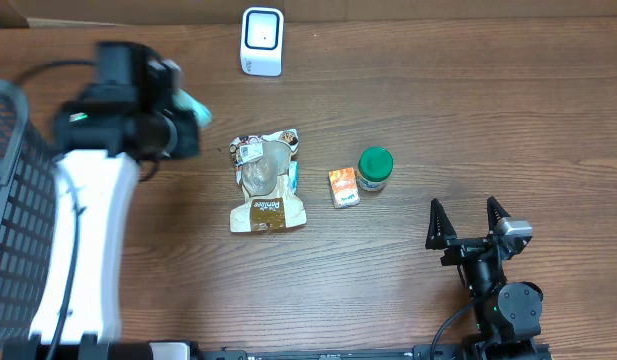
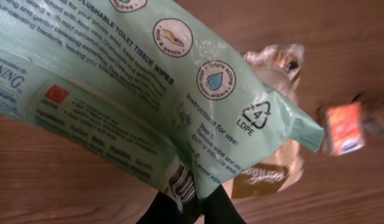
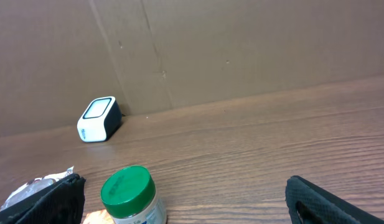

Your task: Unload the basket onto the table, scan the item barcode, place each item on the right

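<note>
My left gripper (image 2: 190, 208) is clamped on the wipes pack (image 2: 135, 87), and I should release it onto the table.

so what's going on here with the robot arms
The left arm has its jaws shut on a green pack of wipes, held above the table, with the barcode right by the jaws. It is not at the white scanner at the far edge yet. The right arm sits with jaws open, holding nothing. A bag, an orange box and a green-lidded jar lie on the table.
</note>
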